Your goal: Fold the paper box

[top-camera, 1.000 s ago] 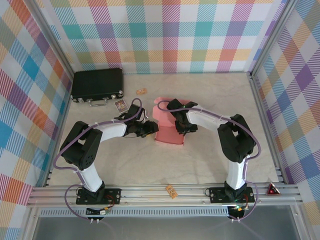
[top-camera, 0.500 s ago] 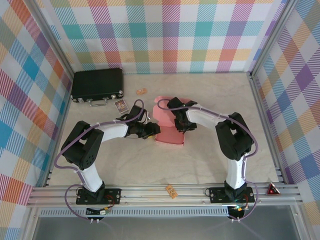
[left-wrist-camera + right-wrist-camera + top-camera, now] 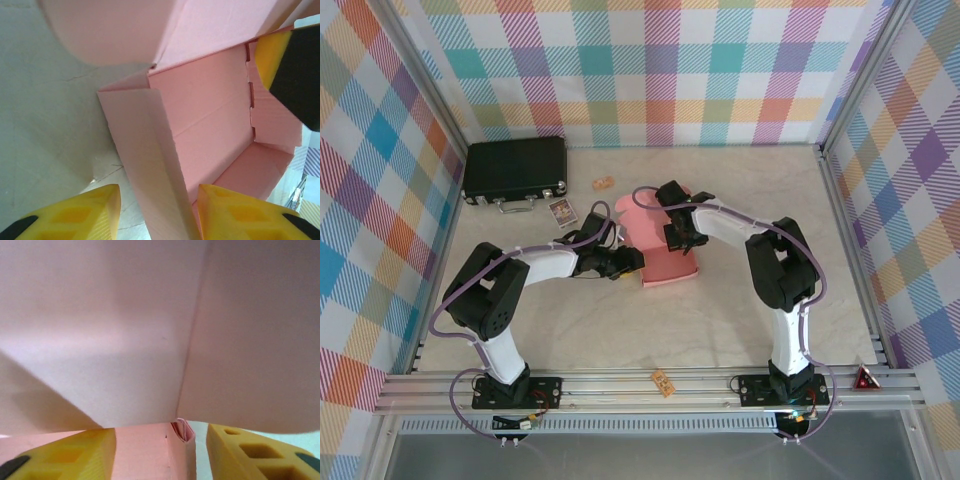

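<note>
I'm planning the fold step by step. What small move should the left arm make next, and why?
Probably close the left gripper on the side wall of the paper box: its jaws straddle that upright wall without pinching it, and the right gripper stands open, so nothing holds the box steady.

We see a pale marbled table (image 3: pixel 720 320); the paper box (image 3: pixel 670 265) lies mid-frame; black case (image 3: pixel 515 170) upper left; tan scrap (image 3: pixel 604 183) nearby.
</note>
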Robot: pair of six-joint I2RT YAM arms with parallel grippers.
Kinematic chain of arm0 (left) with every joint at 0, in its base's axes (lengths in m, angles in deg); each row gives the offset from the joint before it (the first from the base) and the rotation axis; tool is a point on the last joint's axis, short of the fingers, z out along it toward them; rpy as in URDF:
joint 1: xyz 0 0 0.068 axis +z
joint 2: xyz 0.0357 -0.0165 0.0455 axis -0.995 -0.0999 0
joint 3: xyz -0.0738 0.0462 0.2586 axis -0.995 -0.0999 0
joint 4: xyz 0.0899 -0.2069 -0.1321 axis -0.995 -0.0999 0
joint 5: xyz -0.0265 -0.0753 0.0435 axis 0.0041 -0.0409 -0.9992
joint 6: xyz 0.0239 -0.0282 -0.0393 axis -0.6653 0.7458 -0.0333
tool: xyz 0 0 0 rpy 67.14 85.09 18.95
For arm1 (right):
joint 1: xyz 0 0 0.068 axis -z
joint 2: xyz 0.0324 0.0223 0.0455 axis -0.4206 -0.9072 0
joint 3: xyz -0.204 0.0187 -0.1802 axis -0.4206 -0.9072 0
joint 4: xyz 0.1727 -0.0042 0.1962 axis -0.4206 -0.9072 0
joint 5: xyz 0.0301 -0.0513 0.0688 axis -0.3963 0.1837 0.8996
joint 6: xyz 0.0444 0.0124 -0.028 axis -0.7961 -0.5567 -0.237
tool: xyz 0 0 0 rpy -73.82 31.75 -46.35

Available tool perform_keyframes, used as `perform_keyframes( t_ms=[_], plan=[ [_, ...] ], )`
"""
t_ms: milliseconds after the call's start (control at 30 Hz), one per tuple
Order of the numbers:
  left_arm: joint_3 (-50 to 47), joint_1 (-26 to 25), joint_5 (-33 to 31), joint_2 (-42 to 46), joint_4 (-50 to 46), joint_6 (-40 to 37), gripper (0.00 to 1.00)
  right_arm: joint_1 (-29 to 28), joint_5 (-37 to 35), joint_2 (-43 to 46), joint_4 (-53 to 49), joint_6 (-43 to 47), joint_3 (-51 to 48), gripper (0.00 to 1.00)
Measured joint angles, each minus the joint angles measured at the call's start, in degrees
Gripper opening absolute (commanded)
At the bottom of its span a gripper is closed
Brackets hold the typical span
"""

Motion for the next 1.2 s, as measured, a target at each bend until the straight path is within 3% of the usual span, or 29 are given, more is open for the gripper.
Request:
perform_keyframes(
  t_ms=[267, 467, 800, 1200],
  plan=[
    [0.0, -0.44, -0.02, 0.0, 1.25, 0.87, 0.45, 0.0, 1.16, 4.55, -0.17, 0.31, -2.62, 0.61],
    [0.0, -0.44, -0.02, 0.0, 1.49, 1.03, 0.45, 0.0, 2.86, 10.14, -0.85, 0.22, -5.49, 0.59],
    [-0.11, -0.46, -0.02, -0.2, 2.25, 1.03, 0.45, 0.0, 6.08, 12.37, -2.82, -2.54, -12.66, 0.42],
    [-0.11, -0.46, -0.02, -0.37, 2.51, 1.03, 0.45, 0.0, 7.21, 12.41, -3.61, -3.65, -13.2, 0.27]
  ],
)
